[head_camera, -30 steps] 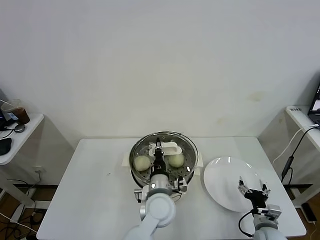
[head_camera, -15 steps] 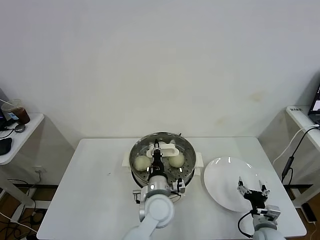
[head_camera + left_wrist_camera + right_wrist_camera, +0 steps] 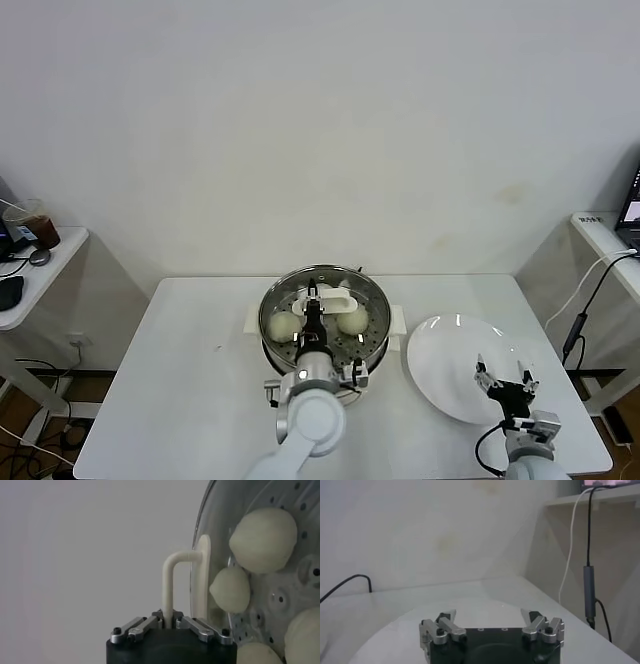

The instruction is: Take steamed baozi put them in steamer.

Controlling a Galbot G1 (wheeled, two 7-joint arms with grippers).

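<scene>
baozi (image 3: pixel 263 540) | in steamer (image 3: pixel 370 345) | fourth cut off | lid (image 3: pixel 202 577) partly hidden

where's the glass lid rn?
Head view: the glass lid sits over the steamer at table centre, left of the white plate; the left gripper is clamped on its white handle.

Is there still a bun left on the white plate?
No, the plate is bare in the head view; the buns lie in the steamer, and only the open right gripper hovers over the plate.
</scene>
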